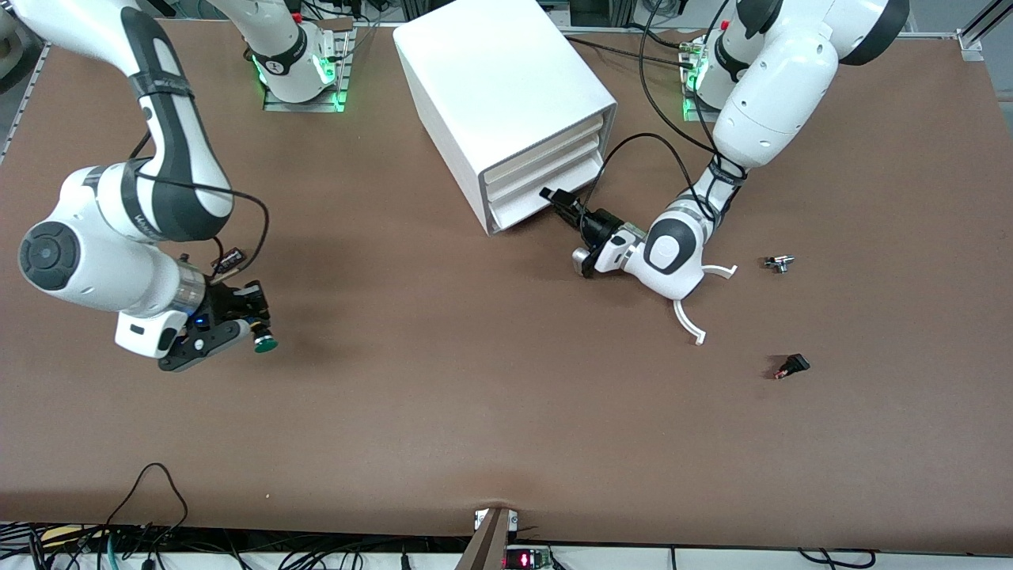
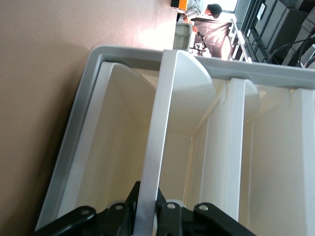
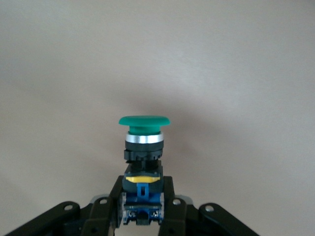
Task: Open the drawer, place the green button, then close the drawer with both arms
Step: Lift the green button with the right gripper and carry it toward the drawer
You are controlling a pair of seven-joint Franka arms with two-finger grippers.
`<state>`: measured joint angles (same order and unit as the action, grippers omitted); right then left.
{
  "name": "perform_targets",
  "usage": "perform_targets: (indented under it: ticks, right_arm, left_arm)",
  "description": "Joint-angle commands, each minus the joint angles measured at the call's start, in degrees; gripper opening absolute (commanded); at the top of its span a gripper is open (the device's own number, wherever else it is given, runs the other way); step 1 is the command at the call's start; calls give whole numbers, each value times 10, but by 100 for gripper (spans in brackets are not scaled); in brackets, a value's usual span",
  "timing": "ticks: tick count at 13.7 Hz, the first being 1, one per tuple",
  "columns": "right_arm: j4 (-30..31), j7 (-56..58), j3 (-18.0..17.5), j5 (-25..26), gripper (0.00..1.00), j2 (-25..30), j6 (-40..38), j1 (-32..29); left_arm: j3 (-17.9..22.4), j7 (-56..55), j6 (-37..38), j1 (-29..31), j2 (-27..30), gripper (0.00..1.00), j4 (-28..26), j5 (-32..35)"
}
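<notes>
Left wrist view: left gripper (image 2: pixel 147 216) clamped on the drawer (image 2: pixel 157 147) front lip, so best pulled straight out, no twisting, toward the table's (image 1: pixel 475 412) near edge, right gripper (image 1: pixel 237 321) hovering near its end, clenched on the button (image 3: pixel 143 147).

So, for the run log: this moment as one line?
left gripper: shut on drawer front | right gripper: holds button over table | drawer: not open

White arms (image 1: pixel 779 75) w/ black bands, cables.
</notes>
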<state>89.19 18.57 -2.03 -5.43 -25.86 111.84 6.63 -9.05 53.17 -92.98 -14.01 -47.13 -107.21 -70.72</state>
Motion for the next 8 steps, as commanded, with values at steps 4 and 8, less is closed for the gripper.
perform_targets:
  ticks: [4,8]
  right_arm:
    - [-75,-205,2,-7,0,-5,-78,112]
    - [-88,-334,2,-6,0,-12,-69,193]
  left_arm:
    - [34,-70,-3,2,3,6,39,3]
    - [63,-86,-3,2,1,6,64,4]
